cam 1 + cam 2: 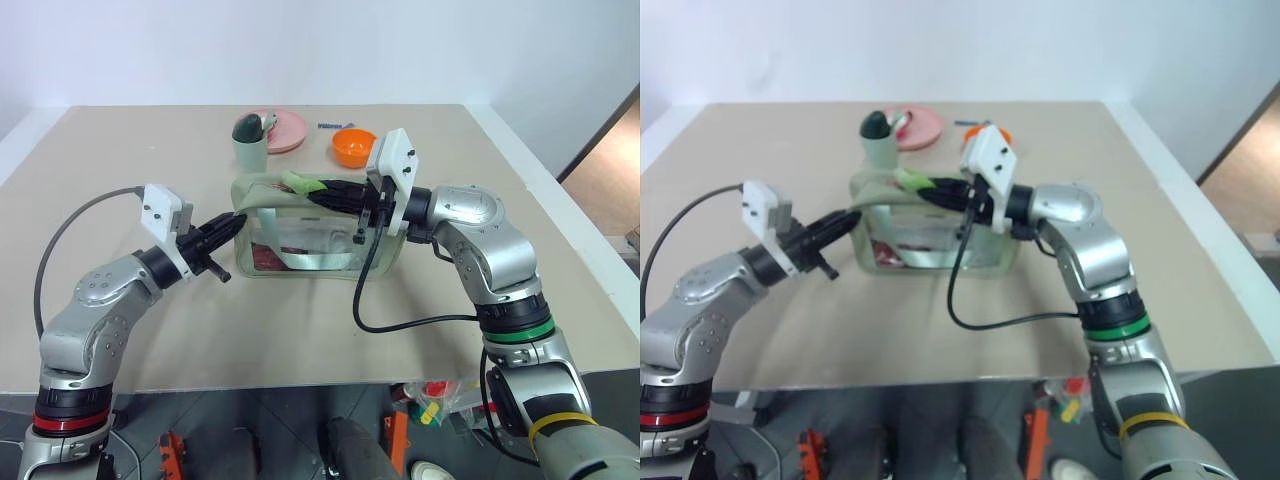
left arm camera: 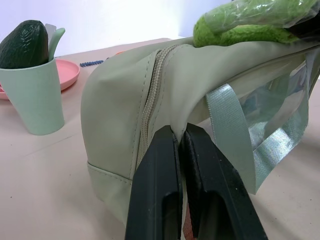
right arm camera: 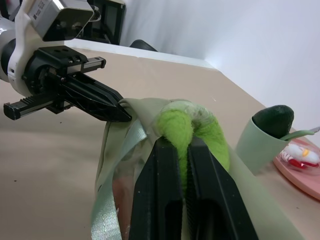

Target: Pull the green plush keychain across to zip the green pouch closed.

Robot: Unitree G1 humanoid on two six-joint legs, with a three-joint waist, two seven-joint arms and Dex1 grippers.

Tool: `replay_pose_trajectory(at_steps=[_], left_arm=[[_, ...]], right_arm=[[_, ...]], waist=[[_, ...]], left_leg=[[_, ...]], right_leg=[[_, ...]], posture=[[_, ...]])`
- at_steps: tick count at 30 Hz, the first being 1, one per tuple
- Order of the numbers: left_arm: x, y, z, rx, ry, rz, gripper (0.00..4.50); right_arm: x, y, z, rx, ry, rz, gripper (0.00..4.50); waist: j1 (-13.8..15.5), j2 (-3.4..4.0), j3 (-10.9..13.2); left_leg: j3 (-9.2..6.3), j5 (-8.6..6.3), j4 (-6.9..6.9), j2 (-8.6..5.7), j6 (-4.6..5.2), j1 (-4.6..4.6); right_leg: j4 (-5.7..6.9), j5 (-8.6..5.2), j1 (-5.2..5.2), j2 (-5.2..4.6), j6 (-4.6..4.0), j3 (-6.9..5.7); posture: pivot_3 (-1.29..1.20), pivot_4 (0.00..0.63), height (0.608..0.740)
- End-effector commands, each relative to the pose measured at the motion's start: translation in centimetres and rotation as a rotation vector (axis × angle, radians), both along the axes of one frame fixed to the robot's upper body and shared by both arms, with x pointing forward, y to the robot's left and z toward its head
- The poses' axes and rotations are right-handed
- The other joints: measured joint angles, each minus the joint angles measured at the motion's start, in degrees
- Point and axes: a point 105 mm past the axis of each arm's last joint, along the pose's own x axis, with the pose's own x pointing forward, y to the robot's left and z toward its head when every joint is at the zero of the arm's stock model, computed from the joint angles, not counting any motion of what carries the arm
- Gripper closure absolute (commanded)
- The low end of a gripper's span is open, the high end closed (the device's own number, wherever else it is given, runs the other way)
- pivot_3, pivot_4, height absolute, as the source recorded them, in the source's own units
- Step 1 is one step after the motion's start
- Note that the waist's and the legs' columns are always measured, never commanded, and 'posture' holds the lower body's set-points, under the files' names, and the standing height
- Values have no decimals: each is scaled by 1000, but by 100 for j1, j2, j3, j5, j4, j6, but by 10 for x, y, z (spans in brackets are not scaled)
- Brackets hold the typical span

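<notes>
A broad table [image 1: 120,300] with a matte beige top and a pale raised edge takes up most of the scene. Behind its far edge rises a plain white wall [image 1: 300,50], evenly lit and bare. To the far right, past the table's edge, a strip of warm orange-brown floor [image 1: 610,170] shows beside a dark border. Below the near edge lies a dark grey floor [image 1: 270,420], with small red, orange and yellow items [image 1: 430,400] scattered on it.

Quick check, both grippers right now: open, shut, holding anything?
Left gripper: shut on the end of the green pouch.
Right gripper: shut on the green plush keychain on top of the pouch.
</notes>
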Motion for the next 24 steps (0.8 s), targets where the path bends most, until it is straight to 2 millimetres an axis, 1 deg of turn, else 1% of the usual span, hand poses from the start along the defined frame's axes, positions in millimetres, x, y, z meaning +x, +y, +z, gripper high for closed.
replay_pose_trajectory(at_steps=[1, 4, 7, 9, 11, 13, 16, 18, 19, 20, 22, 23, 24], left_arm=[[0, -2, -2, 6, -3, -5, 4500], [2, -4, -1, 4, -10, 4, 4500], [6, -7, 5, -11, -24, 22, 4500], [9, -8, 10, -23, -40, 46, 4500], [12, -8, 15, -41, -50, 77, 4500], [15, -8, 18, -34, -64, 121, 4500], [17, -9, 20, -36, -81, 158, 4500], [17, -10, 21, -35, -88, 172, 4500], [18, -10, 20, -30, -90, 191, 4500], [19, -10, 20, -21, -95, 204, 4500], [20, -10, 19, -18, -102, 223, 4500], [20, -10, 19, -22, -104, 227, 4500], [20, -11, 19, -23, -105, 232, 4500]], right_arm=[[-4, 0, 20, 46, -74, 22, 4454], [-6, -1, 30, 84, -150, 23, 4454], [-6, -9, 48, 128, -242, 10, 4454], [0, -25, 65, 150, -308, -50, 4454], [9, -50, 81, 161, -357, -147, 4454], [18, -80, 89, 148, -392, -256, 4454], [28, -128, 84, 69, -418, -429, 4454], [32, -153, 80, 19, -429, -525, 4454], [35, -171, 74, -15, -427, -606, 4454], [36, -184, 69, -43, -425, -663, 4454], [38, -199, 59, -71, -409, -743, 4454], [39, -202, 54, -73, -398, -765, 4454], [40, -204, 42, -102, -369, -792, 4454]], waist=[[0, 0, 0], [0, 0, 0], [5, 0, 0], [14, 1, 0], [39, 1, 1], [77, 0, 0], [134, 0, 0], [148, 0, 0], [151, 1, 0], [149, 1, 0], [139, 1, 0], [136, 1, 0], [135, 1, 0]], left_leg=[[0, 0, 0, 0, 0, 0], [0, 0, 0, 0, 0, 0], [0, 0, 0, 0, 0, 0], [-1, 0, 4, -1, -1, -3], [-1, 2, 7, -5, -3, -4], [2, 3, 11, -10, -5, -11], [3, 3, 7, -11, -5, -15], [3, 2, 1, -11, -4, -24], [3, 1, 0, -10, -2, -27], [4, 0, -3, -10, -1, -31], [6, -1, -6, -10, 1, -32], [8, -1, -6, -9, 2, -32], [8, -1, -7, -9, 2, -31]], right_leg=[[0, 0, 0, 0, 0, 0], [0, 0, 0, 0, 0, 0], [0, 0, 1, -1, 1, -1], [0, 2, 1, -1, 3, -3], [0, 3, 2, -6, 6, -2], [-8, 6, 2, -13, 10, -3], [-19, 6, 2, -15, 12, -1], [-33, 6, -1, -17, 12, -3], [-38, 6, -2, -16, 12, -3], [-42, 7, -3, -17, 13, -1], [-47, 7, -5, -17, 14, 2], [-47, 7, -6, -17, 14, 3], [-47, 7, -6, -16, 15, 4]], posture=[[0, 150, 740], [0, 150, 740], [0, 150, 740], [0, 150, 740], [0, 150, 740], [0, 150, 740], [0, 150, 740], [0, 150, 740], [0, 150, 740], [0, 150, 740], [0, 150, 740], [0, 150, 740], [0, 150, 740]])
